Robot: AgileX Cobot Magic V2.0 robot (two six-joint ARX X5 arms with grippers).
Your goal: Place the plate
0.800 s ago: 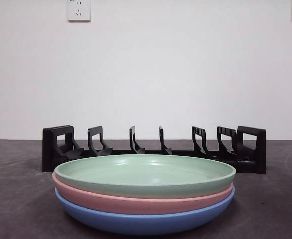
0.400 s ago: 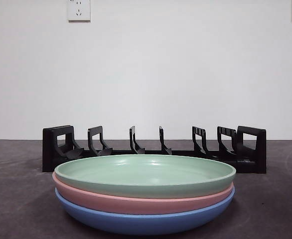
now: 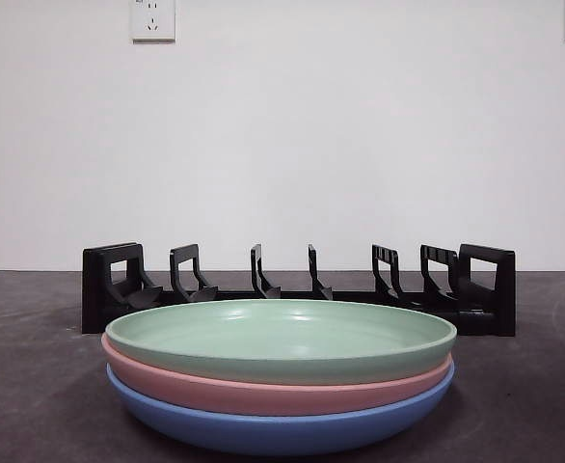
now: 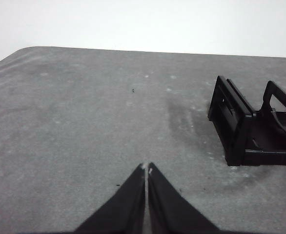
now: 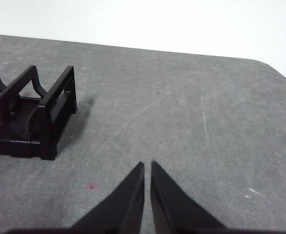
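Dark grey table (image 3: 32,405), plain white wall (image 3: 282,145) behind with two outlets. Green plate (image 3: 281,338) tops a pink (image 3: 263,391) and blue (image 3: 273,432) stack near the front edge, black rack (image 3: 297,289) just behind. Left gripper (image 4: 146,168) and right gripper (image 5: 147,165) both hover closed, holding nothing.
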